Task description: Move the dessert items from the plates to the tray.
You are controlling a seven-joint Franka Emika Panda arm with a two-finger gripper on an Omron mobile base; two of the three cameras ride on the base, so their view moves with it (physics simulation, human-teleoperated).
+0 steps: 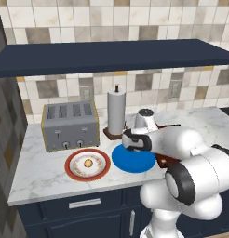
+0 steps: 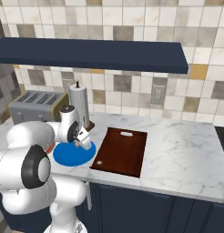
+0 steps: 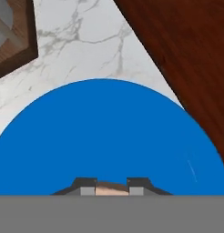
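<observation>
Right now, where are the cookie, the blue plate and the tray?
cookie [image 1: 88, 163]: left base view, its middle.
blue plate [image 2: 68, 157]: right base view, bare front part.
tray [image 2: 120, 152]: right base view, flat middle.

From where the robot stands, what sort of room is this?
A kitchen, computer-rendered: a marble counter with a toaster, a paper towel roll and tiled walls behind.

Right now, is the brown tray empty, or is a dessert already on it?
Empty as far as visible: the right base view shows the tray bare. The cookie lies on the red-rimmed plate, and a tan piece sits between the fingers.
</observation>
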